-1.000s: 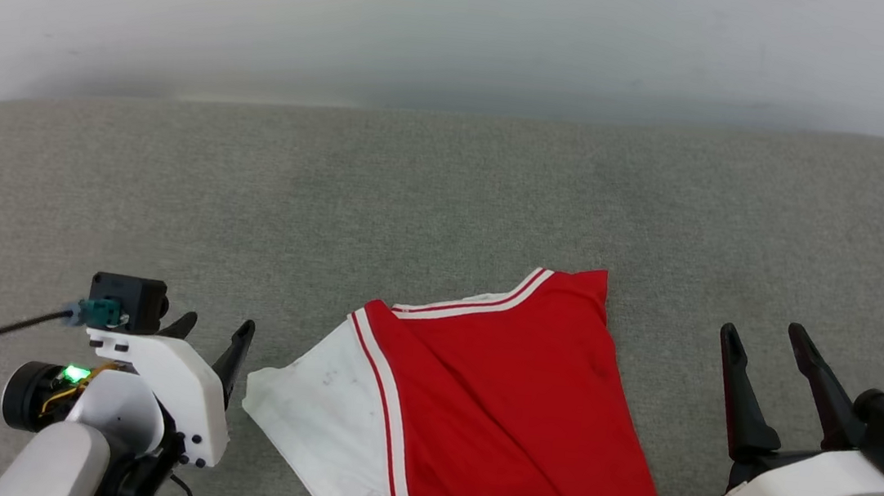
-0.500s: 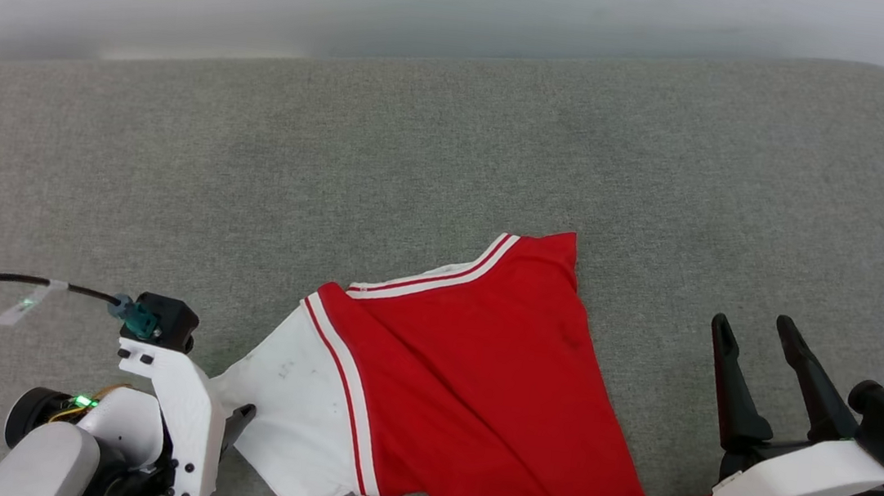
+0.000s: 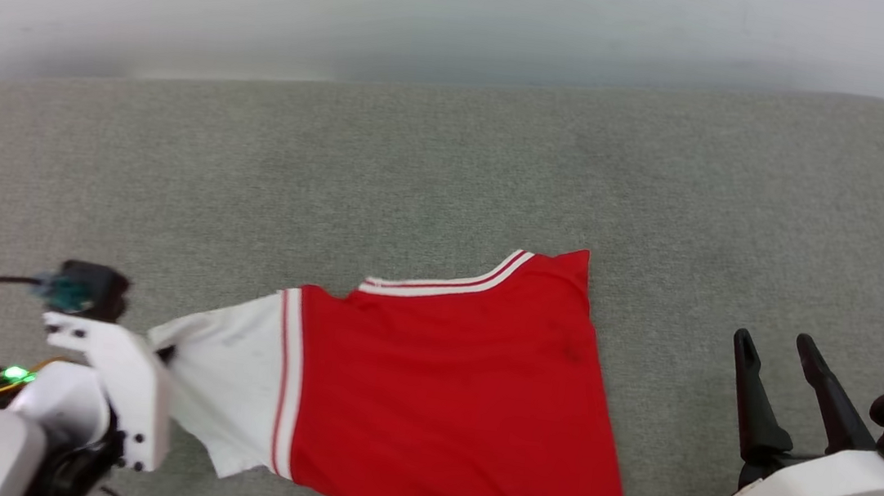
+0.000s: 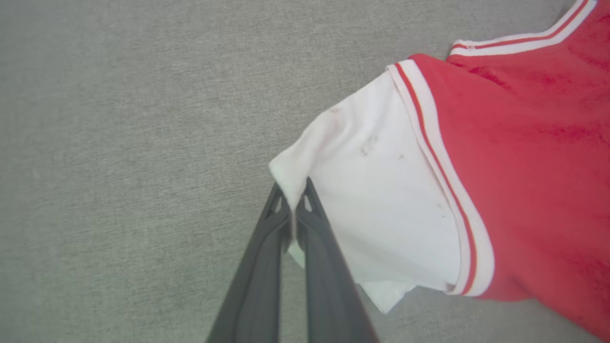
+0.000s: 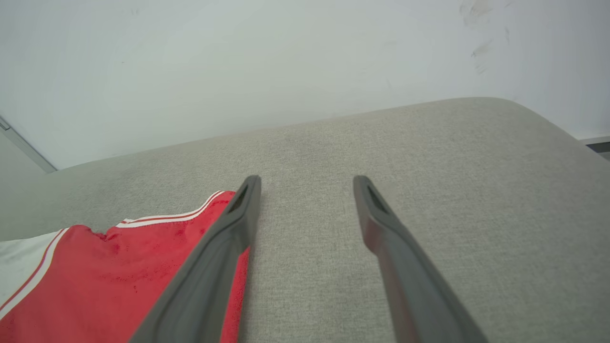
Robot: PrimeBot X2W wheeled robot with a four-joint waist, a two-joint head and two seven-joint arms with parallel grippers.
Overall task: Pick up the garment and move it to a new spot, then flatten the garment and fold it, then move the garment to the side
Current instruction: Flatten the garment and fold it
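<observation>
From the head view, the garment (image 3: 444,380) lies red side up near the middle of the near edge of the grey cushion (image 3: 450,167), its lower part running off the bottom of the picture. Its white sleeve (image 3: 231,374) is drawn to a point toward the left edge, where the left gripper (image 3: 166,352) has it. The right gripper (image 3: 775,342) waits near the right edge, just clear of the cloth. With only one side held, a further pull would likely drag the whole shirt sideways and skew it rather than spread it flat. In the left wrist view the two dark fingers are pressed together on just the outer corner of the sleeve, with a scrap of white showing between them (a thin bite on slippery jersey). A sharp tug or a lift could slide that corner out, and the sleeve hem underneath already looks doubled, so a crease may get pressed in. In the right wrist view the fingers stand wide apart with nothing between them, the garment's far corner just beside one finger. If it closes there carelessly, it could catch cushion fabric or miss the cloth altogether.
</observation>
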